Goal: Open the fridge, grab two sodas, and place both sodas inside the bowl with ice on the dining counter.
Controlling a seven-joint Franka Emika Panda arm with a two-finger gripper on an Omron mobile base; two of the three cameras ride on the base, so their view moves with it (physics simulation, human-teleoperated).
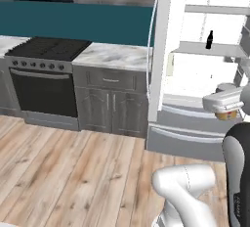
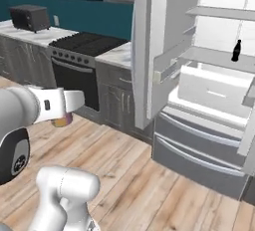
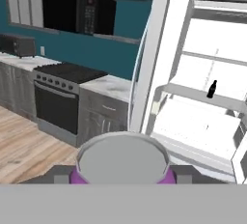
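While the gripper (image 3: 120, 177) is closed around the purple can (image 3: 121, 162), well clear of the open fridge (image 2: 209, 100) where the dark soda (image 2: 237, 51) stands near the shelf's middle, a loose hold during travel could drop it onto the floor (image 1: 63, 157).

White glossy arm (image 1: 188, 184) with rounded, tube-like links — dark grey-black joint segments (image 1: 238, 172) between them. One dark joint carries a small pale round marking (image 2: 18, 164). White blocky hand section (image 2: 55, 104) has a tiny dark square mark on its side — no cables or screws discernible.
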